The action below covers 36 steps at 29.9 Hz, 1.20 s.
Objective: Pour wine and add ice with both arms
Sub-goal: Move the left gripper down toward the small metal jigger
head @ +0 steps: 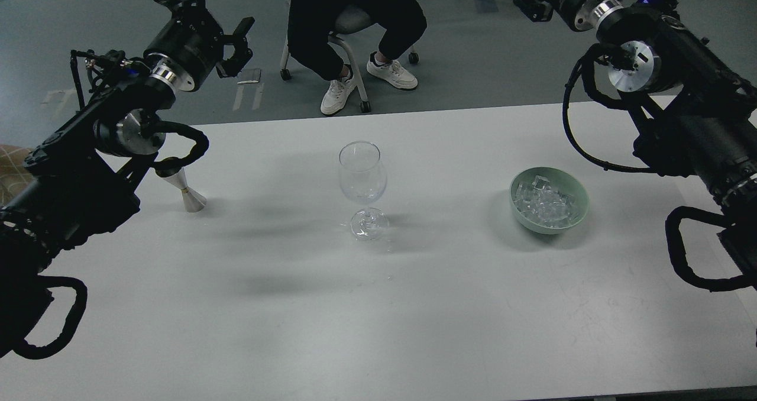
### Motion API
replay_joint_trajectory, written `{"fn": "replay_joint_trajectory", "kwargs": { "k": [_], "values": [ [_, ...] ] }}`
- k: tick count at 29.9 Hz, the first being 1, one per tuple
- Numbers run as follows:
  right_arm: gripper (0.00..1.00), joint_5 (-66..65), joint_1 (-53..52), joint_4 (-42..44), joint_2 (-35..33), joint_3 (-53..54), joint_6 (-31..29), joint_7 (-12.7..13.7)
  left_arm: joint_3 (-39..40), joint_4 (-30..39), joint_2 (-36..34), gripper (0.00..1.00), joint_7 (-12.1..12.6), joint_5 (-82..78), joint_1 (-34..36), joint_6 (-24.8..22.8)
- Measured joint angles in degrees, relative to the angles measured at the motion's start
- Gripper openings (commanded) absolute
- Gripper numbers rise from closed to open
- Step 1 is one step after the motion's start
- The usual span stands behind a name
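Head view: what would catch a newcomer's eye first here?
A clear wine glass stands upright at the middle of the white table, with a pale green bowl heaped with ice to its right. Two black arms frame the scene, the left gripper raised beyond the table's far edge.

Even, cool overhead light fills the scene, fairly bright with no harsh hotspots. The white table (378,330) reads pale grey-blue and shows only soft, smeared shadows: broad dim patches to the left of the wine glass (362,182) and a darker rim of shade around the green bowl (550,200). The glass carries faint highlights and is hard to separate from the tabletop. Focus is sharp in the middle. The table's edges look straight, and the black arms lose detail in their dark parts.
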<state>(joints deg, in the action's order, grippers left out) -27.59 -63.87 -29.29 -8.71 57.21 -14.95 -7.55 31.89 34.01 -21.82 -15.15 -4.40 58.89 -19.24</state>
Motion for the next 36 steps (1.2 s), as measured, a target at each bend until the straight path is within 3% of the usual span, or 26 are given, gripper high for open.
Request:
{"fn": "replay_joint_trajectory", "kwargs": {
  "k": [14,20,28,36],
  "values": [
    [1.0,0.0,0.4,0.0,0.0,0.0,0.7,-0.1,-0.1,-1.3,-0.3,0.98,-0.5,-0.2,0.0,-0.3],
    [1.0,0.0,0.5,0.0,-0.1,0.0,0.7,-0.1,0.2,-2.4,-0.1,0.98,0.0,0.0,0.1,-3.1],
    [1.0,0.0,0.6,-0.1,0.0,0.0,0.7,-0.4,9.1,-3.9,0.5,0.98,0.2,0.1,-0.2,-3.0],
    [1.0,0.0,0.5,-0.1,-0.1,0.0,0.8,-0.7,9.6,-3.6,2.4,0.98,0.6,-0.4,-0.9,-3.1]
  ]
}}
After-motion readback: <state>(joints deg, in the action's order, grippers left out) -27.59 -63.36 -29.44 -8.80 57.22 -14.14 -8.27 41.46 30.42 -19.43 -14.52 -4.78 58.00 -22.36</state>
